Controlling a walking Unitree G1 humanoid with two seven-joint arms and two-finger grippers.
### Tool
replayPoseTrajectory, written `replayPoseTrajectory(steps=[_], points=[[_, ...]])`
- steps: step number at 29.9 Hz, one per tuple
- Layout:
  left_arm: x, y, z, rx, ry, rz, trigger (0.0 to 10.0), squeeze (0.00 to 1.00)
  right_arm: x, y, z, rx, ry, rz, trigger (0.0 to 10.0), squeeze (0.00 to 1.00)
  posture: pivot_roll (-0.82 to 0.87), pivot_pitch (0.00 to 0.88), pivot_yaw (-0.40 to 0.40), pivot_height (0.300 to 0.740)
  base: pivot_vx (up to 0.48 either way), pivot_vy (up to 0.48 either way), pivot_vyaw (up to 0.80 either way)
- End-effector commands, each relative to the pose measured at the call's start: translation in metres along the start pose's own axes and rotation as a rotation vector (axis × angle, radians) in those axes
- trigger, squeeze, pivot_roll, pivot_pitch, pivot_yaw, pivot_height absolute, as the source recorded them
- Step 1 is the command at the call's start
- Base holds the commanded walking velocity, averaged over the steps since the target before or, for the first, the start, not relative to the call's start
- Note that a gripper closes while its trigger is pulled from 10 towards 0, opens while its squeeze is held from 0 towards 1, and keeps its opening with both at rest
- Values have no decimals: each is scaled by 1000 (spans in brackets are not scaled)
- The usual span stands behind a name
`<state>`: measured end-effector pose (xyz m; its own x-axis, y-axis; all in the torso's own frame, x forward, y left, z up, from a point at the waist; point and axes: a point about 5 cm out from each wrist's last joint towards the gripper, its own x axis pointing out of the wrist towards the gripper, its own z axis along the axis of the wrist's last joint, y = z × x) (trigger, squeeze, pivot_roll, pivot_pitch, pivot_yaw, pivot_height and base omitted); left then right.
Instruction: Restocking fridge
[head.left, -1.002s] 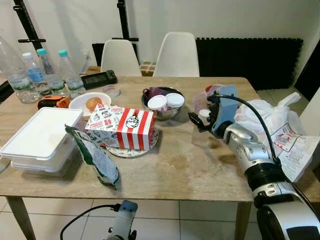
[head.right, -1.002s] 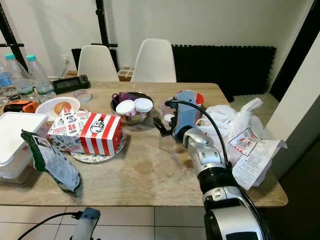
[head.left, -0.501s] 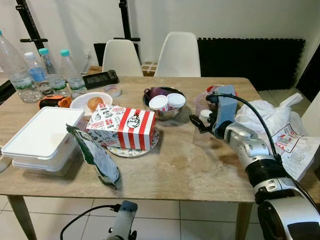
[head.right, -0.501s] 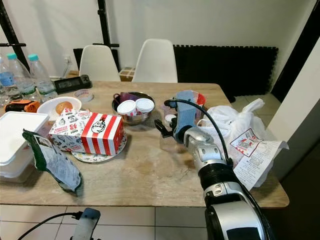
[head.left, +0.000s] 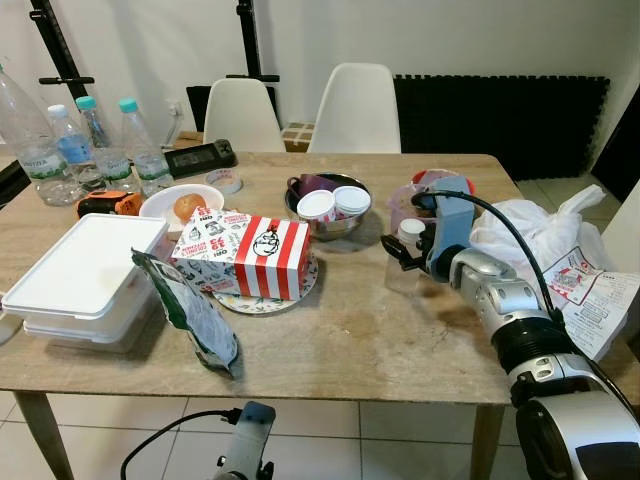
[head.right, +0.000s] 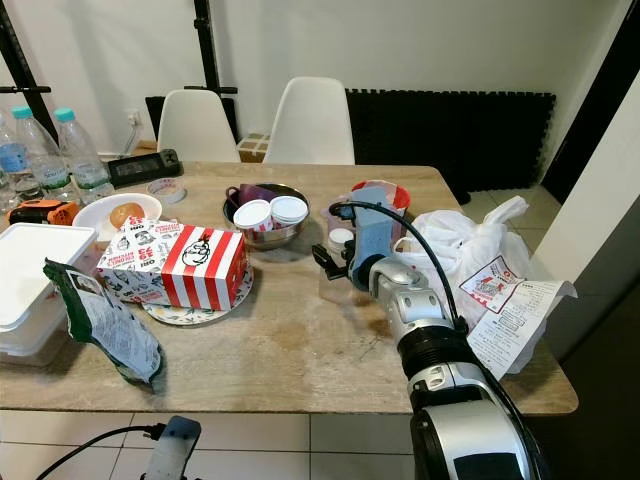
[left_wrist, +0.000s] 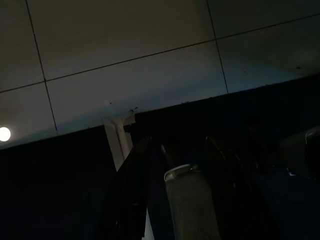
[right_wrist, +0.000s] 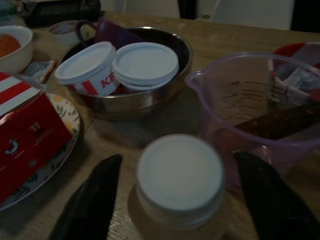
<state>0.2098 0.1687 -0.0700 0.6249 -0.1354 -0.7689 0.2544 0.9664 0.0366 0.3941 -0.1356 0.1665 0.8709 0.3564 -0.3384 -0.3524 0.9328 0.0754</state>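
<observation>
While the left claw (left_wrist: 172, 200) hangs idle below the table's near edge, its fingers too dark to judge, the right claw (right_wrist: 182, 192) reaches over the table (head.left: 350, 340) toward its right side, spread wide on either side of a small clear jar with a white lid (right_wrist: 180, 182) without gripping it. The jar stands upright on the table, right of centre. Just behind it sits a translucent purple measuring jug (right_wrist: 250, 105), with a red bowl (head.right: 385, 192) beyond. Further toward the middle, a steel bowl (right_wrist: 135, 97) holds two white-lidded tubs (right_wrist: 145, 62) and a purple cup (head.left: 305, 184). A red-and-white striped food box (head.left: 245, 255) rests on a patterned plate (head.left: 265, 300) near the centre. Toward the left edge lie a white lidded container (head.left: 80, 270) and a green snack bag (head.left: 190, 315). Water bottles (head.left: 95, 140) crowd the far left corner. A white plastic bag (head.left: 540, 235) with a receipt (head.left: 595, 310) lies at the right edge.
</observation>
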Motion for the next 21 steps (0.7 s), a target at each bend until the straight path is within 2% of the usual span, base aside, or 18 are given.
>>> replayPoseTrajectory(steps=[1,17,18,20,21], points=[[-2,2,-8,-2,26,2,10000,0,0,-3,2,9,8,-12,0,0,-69,42,-20,726,0,0,0],[-1,-1,-7,8,18,-8,10000,0,-3,-5,0,11,-1,-10,0,0,-75,7,-20,726,0,0,0],[-1,-1,-6,9,16,-8,10000,0,-4,-4,4,8,-28,14,0,0,-75,0,-19,726,0,0,0],[0,-1,-2,9,3,-8,10000,0,-15,4,22,19,-123,197,0,0,-74,0,-21,726,0,0,0],[0,-1,-2,9,3,-8,10000,0,-15,4,22,19,-123,197,0,0,-74,0,-21,726,0,0,0]])
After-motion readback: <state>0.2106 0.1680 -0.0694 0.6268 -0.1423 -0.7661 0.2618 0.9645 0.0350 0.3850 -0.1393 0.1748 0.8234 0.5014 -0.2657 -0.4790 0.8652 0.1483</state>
